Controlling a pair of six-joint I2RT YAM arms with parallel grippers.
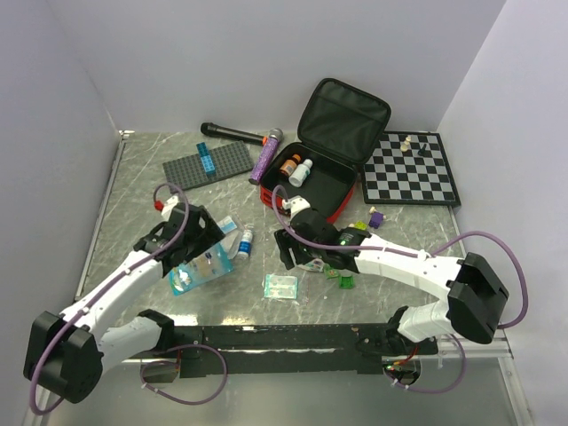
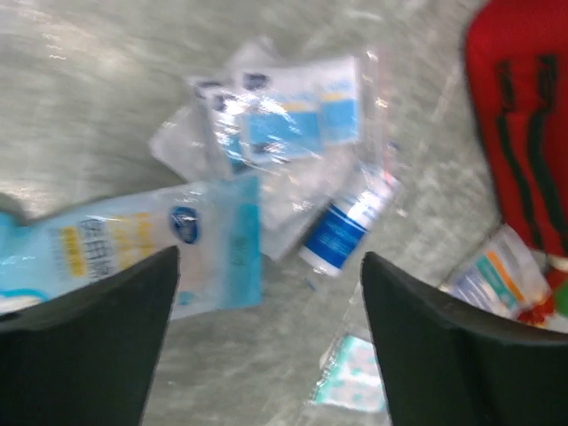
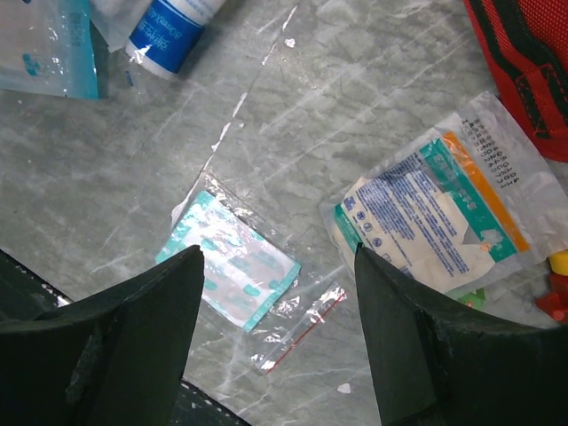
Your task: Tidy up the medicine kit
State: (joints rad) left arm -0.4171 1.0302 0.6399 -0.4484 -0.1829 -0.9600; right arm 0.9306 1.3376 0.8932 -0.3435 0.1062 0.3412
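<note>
The medicine kit (image 1: pixel 312 188) lies open at the back centre, a red zip case with its black-lined lid (image 1: pixel 343 117) raised. An orange bottle (image 1: pixel 288 165) and a white bottle (image 1: pixel 302 171) stand inside. My left gripper (image 1: pixel 209 238) (image 2: pixel 271 266) is open above the table with nothing between its fingers. A blue-and-white pouch (image 2: pixel 133 244) lies by its left finger, and a blue-label bottle (image 2: pixel 342 226) and clear packets (image 2: pixel 284 124) lie just beyond. My right gripper (image 1: pixel 293 253) (image 3: pixel 278 257) hangs open over a teal plaster bag (image 3: pixel 232 262), beside a gauze packet (image 3: pixel 435 222).
A purple tube (image 1: pixel 266 155) leans at the kit's left side, with a black microphone (image 1: pixel 232 131) and a grey studded baseplate (image 1: pixel 206 164) behind. A chessboard (image 1: pixel 413 170) with pieces lies at the back right. Small coloured toys (image 1: pixel 344 277) sit under the right arm.
</note>
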